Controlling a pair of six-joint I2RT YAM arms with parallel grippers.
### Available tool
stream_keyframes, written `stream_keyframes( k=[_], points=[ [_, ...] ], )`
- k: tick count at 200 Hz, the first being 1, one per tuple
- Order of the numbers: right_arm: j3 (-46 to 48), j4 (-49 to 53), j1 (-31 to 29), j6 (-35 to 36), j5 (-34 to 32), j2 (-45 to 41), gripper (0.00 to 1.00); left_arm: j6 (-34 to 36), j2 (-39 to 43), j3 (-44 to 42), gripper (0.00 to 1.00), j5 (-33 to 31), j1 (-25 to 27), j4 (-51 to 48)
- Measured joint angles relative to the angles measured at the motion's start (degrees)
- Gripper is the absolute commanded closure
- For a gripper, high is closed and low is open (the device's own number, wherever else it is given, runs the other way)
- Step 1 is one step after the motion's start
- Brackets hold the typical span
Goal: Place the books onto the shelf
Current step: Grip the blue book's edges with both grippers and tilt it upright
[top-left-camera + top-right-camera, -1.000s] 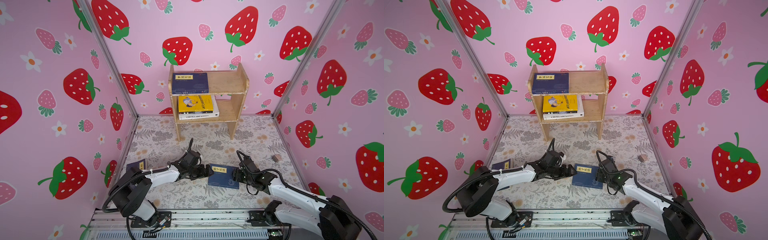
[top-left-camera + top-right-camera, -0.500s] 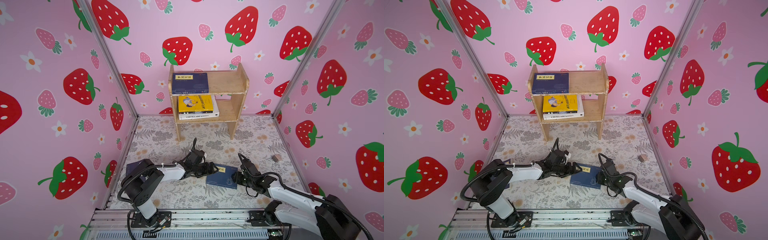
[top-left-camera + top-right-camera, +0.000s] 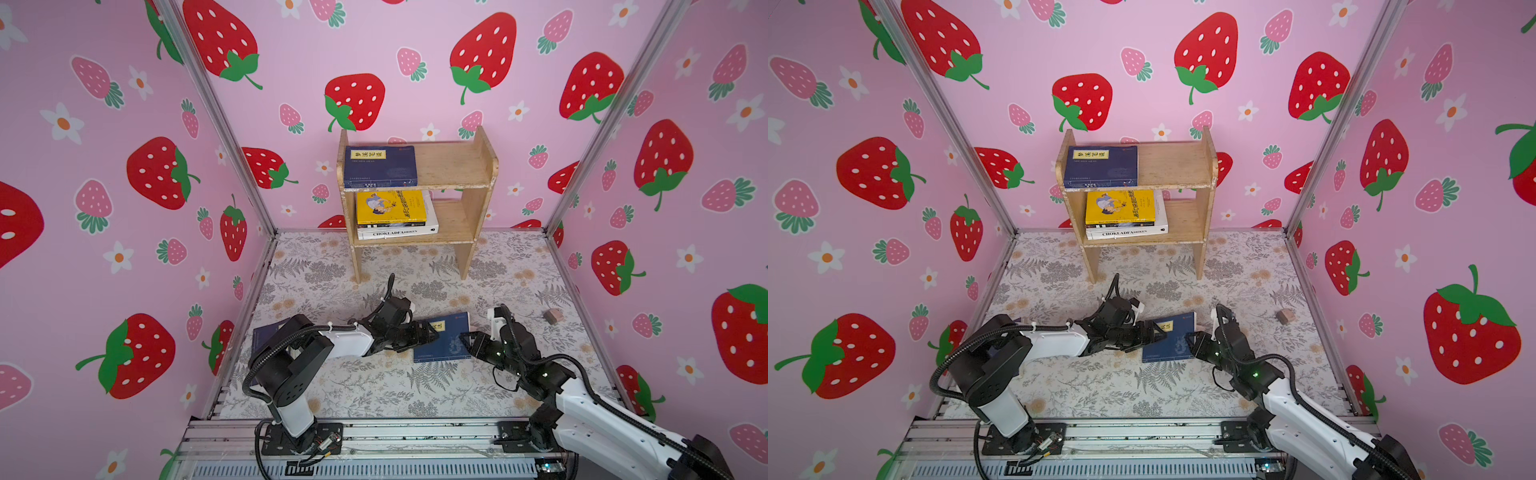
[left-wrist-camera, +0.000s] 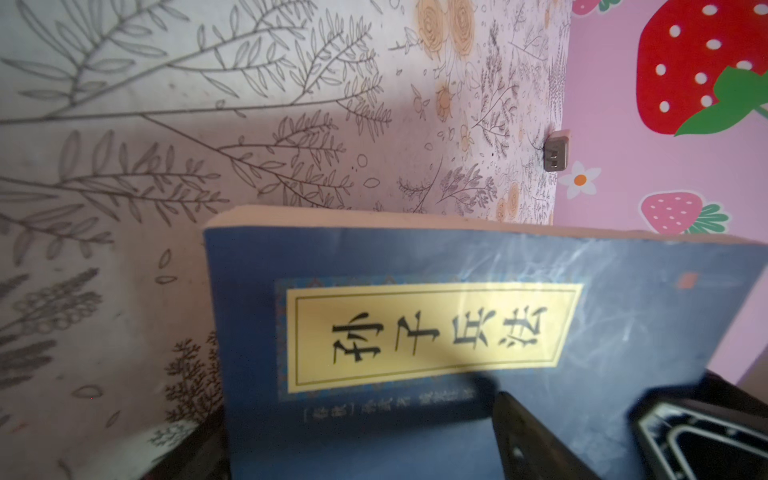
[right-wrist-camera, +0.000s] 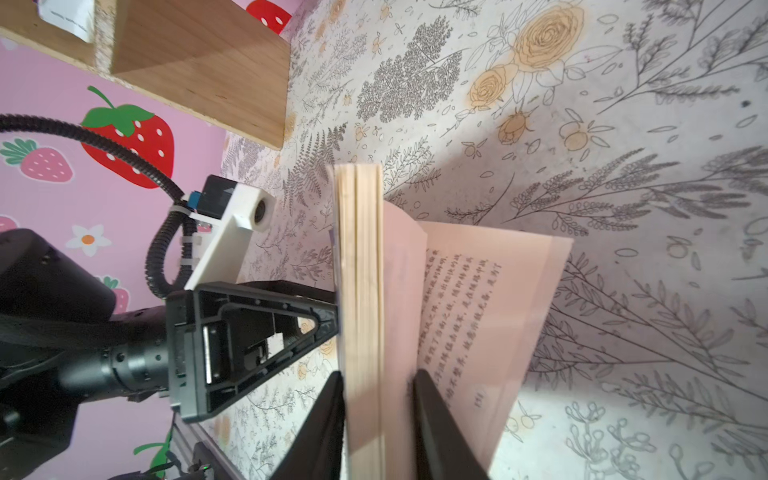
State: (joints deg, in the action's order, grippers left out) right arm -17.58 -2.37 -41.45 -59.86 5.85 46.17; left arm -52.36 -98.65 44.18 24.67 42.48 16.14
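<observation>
Black and close-set, the right fingers [image 5: 434, 419] stand on either side of the page edge of the navy book [image 3: 446, 345]. They take in the cover and most of the leaves, and a few last leaves fall away outside them with print showing. They sit near the paper, but I cannot tell whether they pinch it. In both top views they meet the book at its 3 o'clock edge. The wrist is low over the floral tabletop [image 3: 374, 386], and the white forearm runs back toward 5 o'clock to its base on the front rail [image 3: 415, 436].

The left fingers [image 4: 519, 436] are spread wide and clamp nothing. One tip lies over the navy cover just beside its yellow title label [image 4: 428, 332]. They reach the book at its 9 o'clock edge. That arm stretches low and nearly level, and its elbow is folded up above a base at 7 o'clock.

The book sits between the two arms, at 6 o'clock from the wooden shelf [image 3: 453, 166] and well apart from it. The upper tier holds another navy book [image 3: 380, 166] at its 9 o'clock end. The lower tier holds a yellow book [image 3: 390, 205] stacked on a white one [image 3: 399, 233]. A third navy book [image 3: 264, 338] lies on the tabletop at 9 o'clock, partly hidden by the left arm. A small tan block [image 3: 552, 316] sits at 3 o'clock, near the wall.
</observation>
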Motion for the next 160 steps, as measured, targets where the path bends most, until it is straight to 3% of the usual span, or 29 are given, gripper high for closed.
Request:
stream_keyframes(
  k=[85, 160],
  points=[
    [-2.89, 6.29, -0.07, -1.57, -3.69, -1.75, 0.91, 0.15, 1.27, -0.59, 0.07, 0.26, -0.72, -1.01],
    [-14.95, 11.98, 2.16, 1.2, -4.28, -2.64, 0.91, 3.32, 17.31, -6.25, 0.01, 10.36, -8.07, 0.81]
  ],
)
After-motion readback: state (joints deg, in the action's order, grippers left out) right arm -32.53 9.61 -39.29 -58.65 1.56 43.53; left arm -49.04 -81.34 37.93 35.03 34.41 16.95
